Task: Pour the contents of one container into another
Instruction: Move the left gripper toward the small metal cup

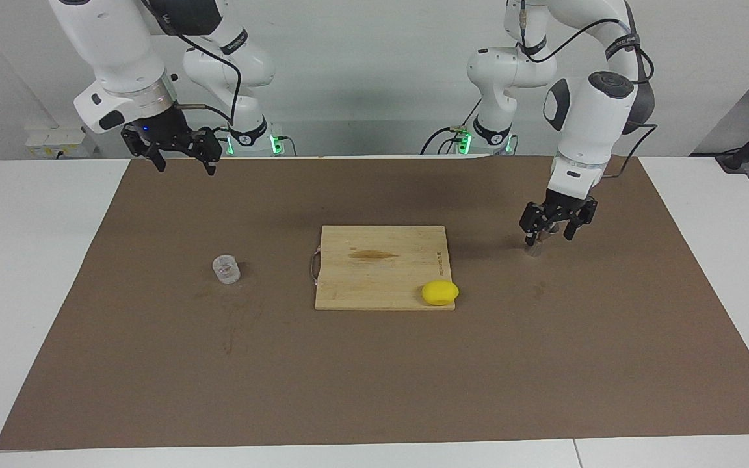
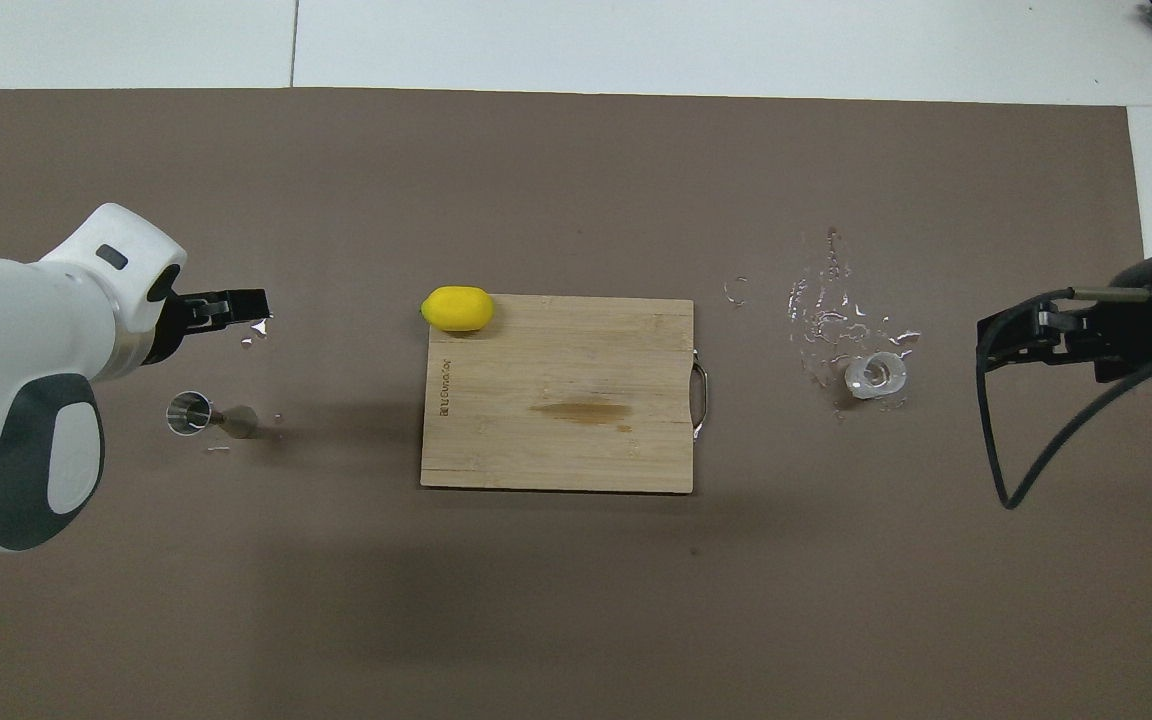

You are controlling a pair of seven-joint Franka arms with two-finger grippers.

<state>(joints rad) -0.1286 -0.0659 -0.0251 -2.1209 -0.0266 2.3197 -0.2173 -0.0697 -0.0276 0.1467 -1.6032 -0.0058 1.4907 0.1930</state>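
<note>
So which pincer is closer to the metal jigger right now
Left. The left pincer hangs open above and a little beside the jigger; the right pincer waits open at the right arm's end, nearer the glass cup.

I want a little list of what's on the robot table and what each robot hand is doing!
cup: small clear glass cup standing on the brown mat, droplets around it
jigger: silvery hourglass-shaped metal jigger upright at the left arm's end
board: wooden cutting board mid-table, yellow lemon at its corner
left gripper: open, hovering above and just beside the jigger
right gripper: open, waiting high up
</note>
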